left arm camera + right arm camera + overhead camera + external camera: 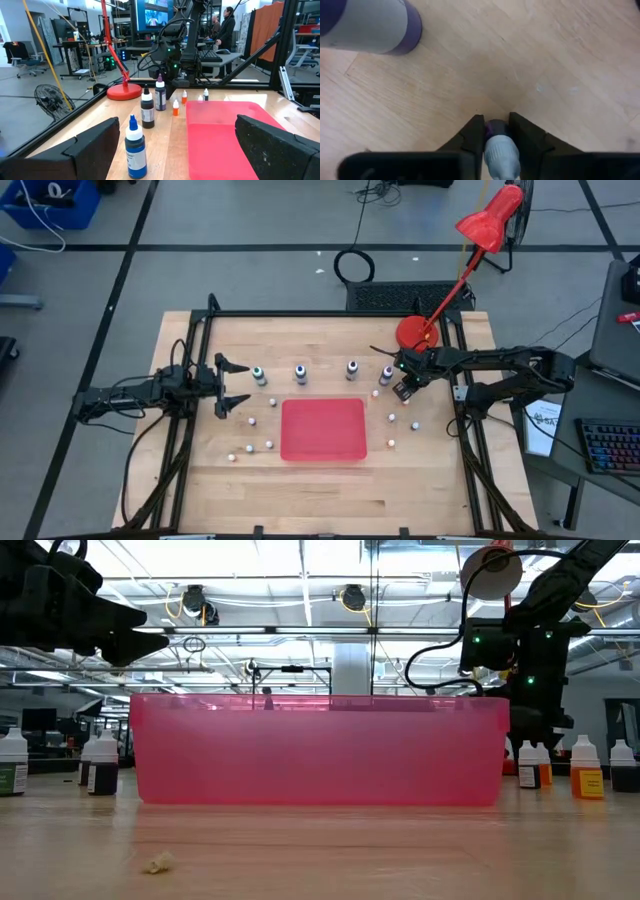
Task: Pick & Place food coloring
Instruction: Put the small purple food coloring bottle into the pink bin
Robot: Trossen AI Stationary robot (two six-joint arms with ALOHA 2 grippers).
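Observation:
Four dropper bottles stand upright in a row on the table beyond the red tray (322,428): green top (259,375), blue top (300,373), dark top (352,369) and purple top (386,375). Several tiny bottles stand scattered on either side of the tray, such as one (250,420) on its left and one (392,417) on its right. My right gripper (496,122) is just right of the purple-topped bottle (370,25), pointing down, shut on a tiny bottle (499,150). My left gripper (232,385) is open, level, left of the green-topped bottle. My right gripper pinches a tiny bottle between its two fingers from above, pointing down. The bottle's purple part (495,129) sits at the fingertips, and its whitish rounded end (500,155) reaches back between the fingers. Whether it is lifted clear of the table I cannot tell.
The red tray (320,750) has low translucent walls and sits in the table's middle. A red lamp base (415,332) stands at the far right, close behind my right arm. A black frame (200,330) runs along the table's edges. A small crumb (155,862) lies near the front.

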